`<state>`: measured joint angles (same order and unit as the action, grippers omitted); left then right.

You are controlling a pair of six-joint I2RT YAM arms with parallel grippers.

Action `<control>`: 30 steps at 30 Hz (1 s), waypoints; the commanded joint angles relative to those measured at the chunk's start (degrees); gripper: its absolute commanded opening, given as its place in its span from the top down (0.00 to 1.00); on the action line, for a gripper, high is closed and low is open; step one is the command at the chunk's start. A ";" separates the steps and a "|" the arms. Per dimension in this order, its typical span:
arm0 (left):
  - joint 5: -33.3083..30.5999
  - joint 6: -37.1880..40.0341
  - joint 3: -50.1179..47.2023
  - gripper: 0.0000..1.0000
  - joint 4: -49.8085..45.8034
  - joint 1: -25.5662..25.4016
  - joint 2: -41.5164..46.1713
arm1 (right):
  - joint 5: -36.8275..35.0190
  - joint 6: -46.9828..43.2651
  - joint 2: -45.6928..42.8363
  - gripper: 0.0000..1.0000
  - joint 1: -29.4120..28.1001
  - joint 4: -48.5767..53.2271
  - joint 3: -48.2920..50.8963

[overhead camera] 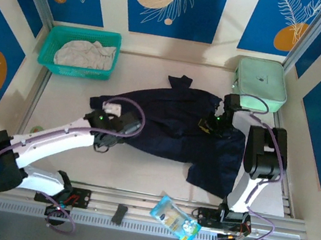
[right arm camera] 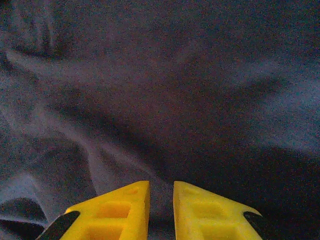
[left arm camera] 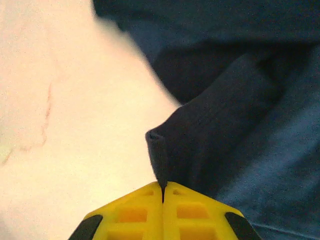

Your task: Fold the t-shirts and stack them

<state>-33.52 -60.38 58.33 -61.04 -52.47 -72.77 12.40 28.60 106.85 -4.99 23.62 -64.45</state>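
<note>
Pinching with left hand [left arm camera: 163,192], clenched, a fold of navy t-shirt [left arm camera: 225,140] spread mid-desk [overhead camera: 138,175]. Pressing right hand [right arm camera: 161,200] into same shirt, fingers [right arm camera: 120,210] narrowly apart; cannot tell grip. Off-white t-shirt [overhead camera: 85,54] in basket [overhead camera: 113,40].

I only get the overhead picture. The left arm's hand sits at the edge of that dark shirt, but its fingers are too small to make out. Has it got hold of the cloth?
Observer: Yes. Its wrist camera shows the left hand shut on a raised fold of the navy t-shirt, pinched at the very tips.
Operator: And the other hand, further right on the shirt?
Observer: The right hand has a narrow gap between its yellow fingers. A ridge of the cloth runs into that gap, but I cannot tell whether it is gripped.
</note>
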 commanded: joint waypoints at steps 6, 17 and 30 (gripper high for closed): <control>0.81 -10.86 -1.81 1.00 -5.46 -0.93 -2.12 | 4.80 4.47 6.89 0.82 4.87 3.25 -8.68; 5.29 -15.57 -8.80 1.00 -6.31 -0.90 5.02 | 1.26 3.50 9.86 0.83 15.80 8.18 -12.60; 9.04 -13.13 -8.96 1.00 2.77 -2.38 -1.10 | -5.61 -19.35 12.46 0.82 -6.78 21.59 -28.82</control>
<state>-25.56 -74.48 47.83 -60.07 -54.06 -72.40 8.73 17.74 116.77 -7.73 38.50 -88.07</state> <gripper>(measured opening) 0.064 0.177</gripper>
